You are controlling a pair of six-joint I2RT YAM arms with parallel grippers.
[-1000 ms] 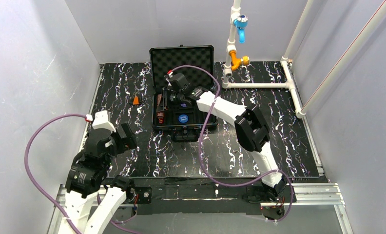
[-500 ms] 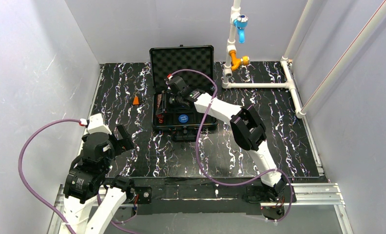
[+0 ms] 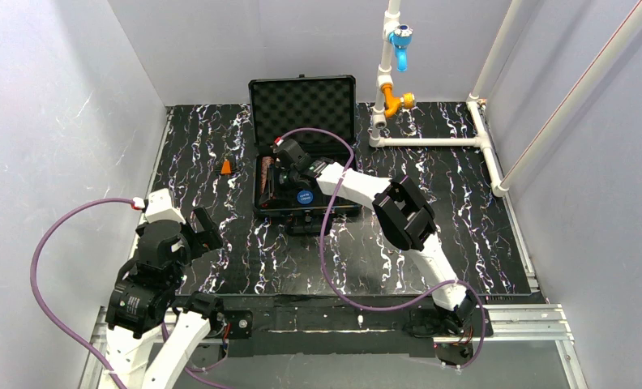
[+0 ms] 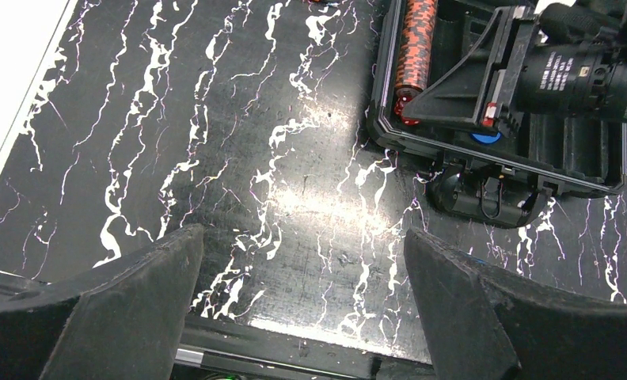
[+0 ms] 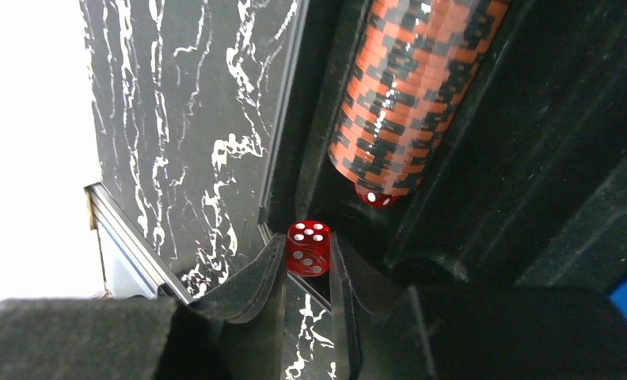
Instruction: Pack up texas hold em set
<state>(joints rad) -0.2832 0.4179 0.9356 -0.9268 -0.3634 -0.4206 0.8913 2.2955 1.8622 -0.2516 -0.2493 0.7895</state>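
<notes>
The black briefcase point(image 3: 344, 209) lies open at the back of the table, its foam-lined lid point(image 3: 301, 99) standing up. A copper-brown chip stack point(image 5: 409, 95) lies in the left slot of the tray, with a red die point(image 5: 376, 198) at its near end. My right gripper point(image 5: 306, 255) is shut on a second red die point(image 5: 308, 247), held over the tray's near-left rim. A blue disc point(image 3: 305, 196) lies in the tray by that arm. My left gripper point(image 4: 302, 237) hangs open and holds nothing, over the mat at the near left, well short of the case point(image 4: 397, 138).
A small orange cone point(image 3: 226, 167) stands on the mat left of the case. White pipes point(image 3: 431, 142) with a blue valve point(image 3: 399, 36) run along the back right. The case handle point(image 4: 492, 198) juts toward me. Grey walls close in both sides.
My right gripper has moved a little nearer with the die, from the tray's left side to its near-left corner. The left arm drew back a little, then held still.
</notes>
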